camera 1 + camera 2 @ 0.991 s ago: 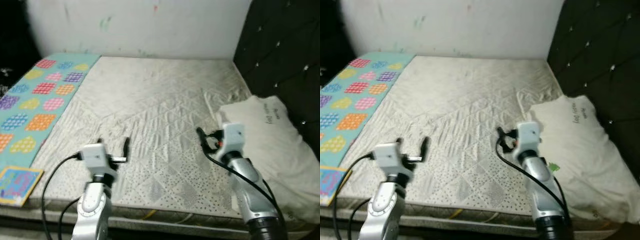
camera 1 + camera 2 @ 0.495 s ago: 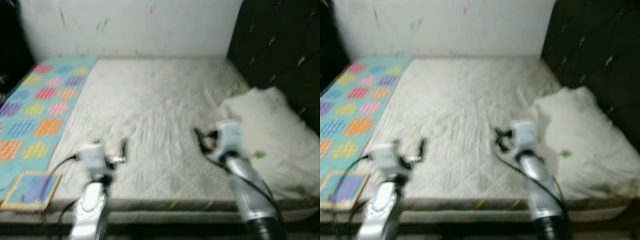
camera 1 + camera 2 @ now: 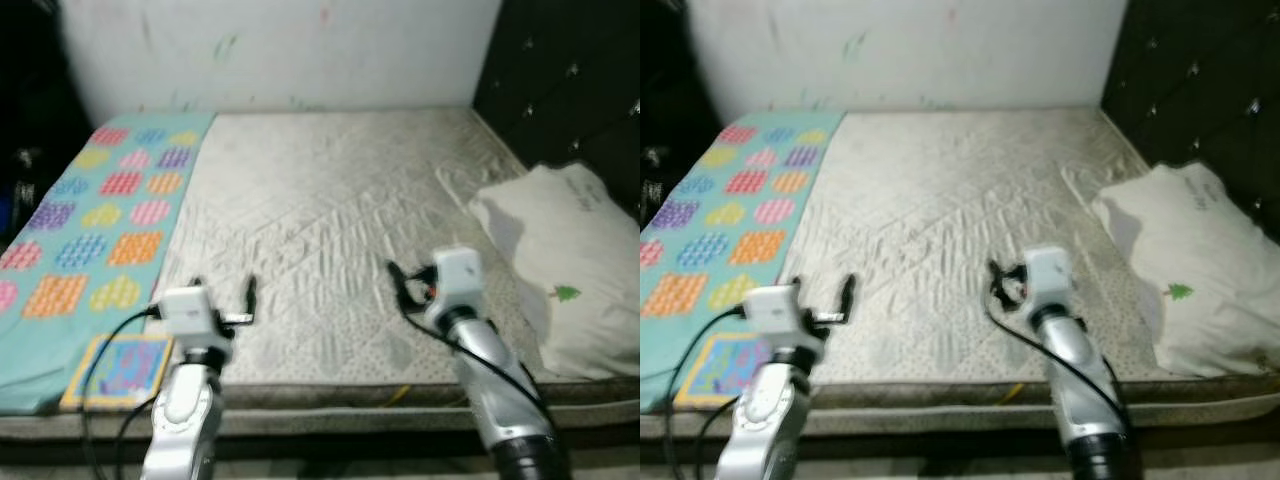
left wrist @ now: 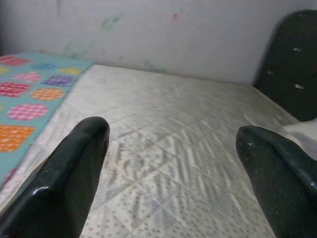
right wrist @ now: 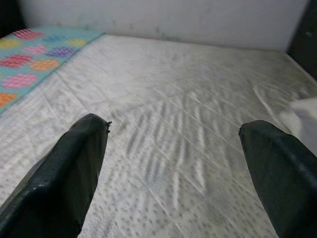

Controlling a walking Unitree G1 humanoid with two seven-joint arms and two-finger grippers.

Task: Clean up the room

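Basically we'd barely begun: left gripper (image 4: 171, 163) and right gripper (image 5: 173, 163) hung spread wide, holding nothing, over the mattress (image 3: 330, 200). Pillow (image 3: 560, 260) lay askew by the headboard (image 3: 570, 80); book (image 3: 118, 370) sat at the near edge, untouched.

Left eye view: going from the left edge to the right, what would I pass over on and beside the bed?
Colourful patterned mat → left end effector → bare quilted mattress → right end effector → white pillow → dark tufted headboard.
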